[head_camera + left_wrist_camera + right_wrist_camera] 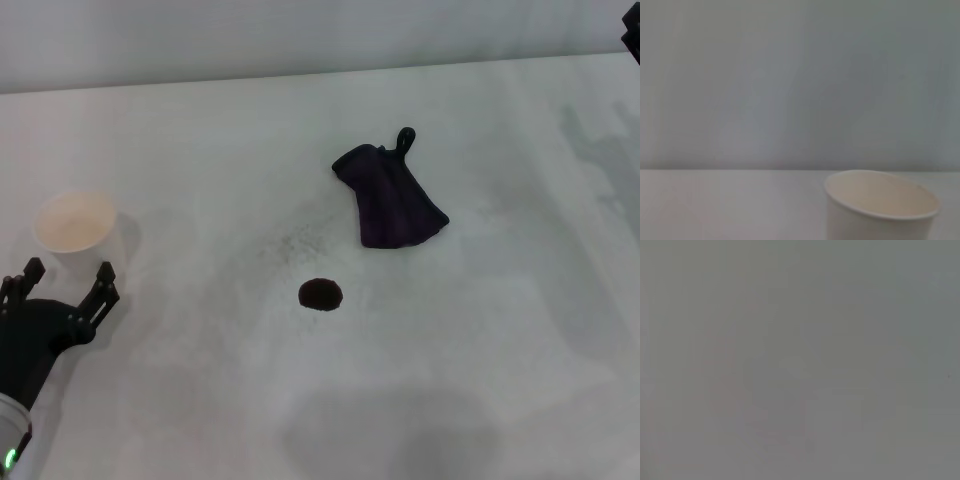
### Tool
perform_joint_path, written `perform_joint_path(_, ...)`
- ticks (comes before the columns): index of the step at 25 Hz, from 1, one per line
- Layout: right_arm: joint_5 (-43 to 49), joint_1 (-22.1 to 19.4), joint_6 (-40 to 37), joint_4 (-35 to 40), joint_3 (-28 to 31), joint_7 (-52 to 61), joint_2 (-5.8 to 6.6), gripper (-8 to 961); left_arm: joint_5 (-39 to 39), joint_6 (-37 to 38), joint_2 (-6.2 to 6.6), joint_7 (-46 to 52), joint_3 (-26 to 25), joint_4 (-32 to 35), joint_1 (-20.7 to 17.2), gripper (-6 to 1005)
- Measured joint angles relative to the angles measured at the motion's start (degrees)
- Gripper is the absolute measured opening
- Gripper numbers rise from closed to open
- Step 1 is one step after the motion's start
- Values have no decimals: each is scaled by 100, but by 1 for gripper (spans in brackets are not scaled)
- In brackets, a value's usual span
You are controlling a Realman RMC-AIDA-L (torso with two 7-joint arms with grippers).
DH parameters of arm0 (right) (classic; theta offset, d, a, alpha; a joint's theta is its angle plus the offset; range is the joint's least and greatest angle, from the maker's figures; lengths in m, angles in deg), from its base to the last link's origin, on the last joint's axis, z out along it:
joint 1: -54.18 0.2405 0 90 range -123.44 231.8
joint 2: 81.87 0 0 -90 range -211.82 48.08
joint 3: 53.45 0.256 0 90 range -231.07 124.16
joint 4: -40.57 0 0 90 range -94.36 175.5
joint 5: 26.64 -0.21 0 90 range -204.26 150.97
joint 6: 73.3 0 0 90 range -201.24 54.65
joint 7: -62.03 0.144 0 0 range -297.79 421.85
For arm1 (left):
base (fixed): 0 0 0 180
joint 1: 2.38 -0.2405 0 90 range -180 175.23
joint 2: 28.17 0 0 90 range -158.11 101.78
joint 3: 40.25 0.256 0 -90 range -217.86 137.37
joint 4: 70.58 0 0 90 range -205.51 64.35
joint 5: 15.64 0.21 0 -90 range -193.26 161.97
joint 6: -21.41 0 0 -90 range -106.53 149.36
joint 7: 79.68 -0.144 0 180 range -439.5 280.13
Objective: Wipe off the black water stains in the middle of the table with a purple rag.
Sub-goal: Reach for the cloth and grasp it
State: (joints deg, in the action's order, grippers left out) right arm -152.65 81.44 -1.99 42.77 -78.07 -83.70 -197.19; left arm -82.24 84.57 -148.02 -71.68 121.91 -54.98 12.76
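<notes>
The purple rag (390, 198) lies crumpled on the white table (480, 330), a little right of the middle, with its loop pointing to the far side. The black water stain (320, 294) is a small round blot just in front and to the left of the rag, apart from it. My left gripper (69, 270) is open and empty at the near left, just in front of a paper cup, far from the rag and the stain. Only a small black part of my right gripper (632, 40) shows, at the far right edge of the head view.
A white paper cup (75, 226) stands upright at the left, and it also shows in the left wrist view (882, 207). A faint grey speckled smudge (290, 240) lies behind the stain. Grey shadows fall on the table's far right.
</notes>
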Motion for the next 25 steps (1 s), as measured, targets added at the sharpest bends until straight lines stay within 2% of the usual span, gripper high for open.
perform_joint_path(6,5,34,-6,4,2,-8,-8,840,-1,181,11,-9,0,197,-232,889)
perform_joint_path(11,-29,143,-14,-44,44,26,-23,841,-3,1001,7,5,23,207,-674,884)
perform_joint_path(16,72,235,-128,33,-203,357,-7,841,-251,1594,24,56,-7,169,-880,884)
perform_joint_path(19,164,267,-466,398,-847,848,9,841,-647,1784,33,92,-7,77,-876,885)
perform_joint_path(20,178,312,-923,795,-1639,1264,21,841,-989,1798,45,94,-8,0,-797,885)
perform_joint_path(21,178,312,-923,795,-1639,1264,21,841,-989,1798,45,94,-8,0,-797,885)
perform_joint_path(25,283,352,-1956,1783,-3522,2100,65,841,-1602,1749,52,231,-9,-200,-555,885)
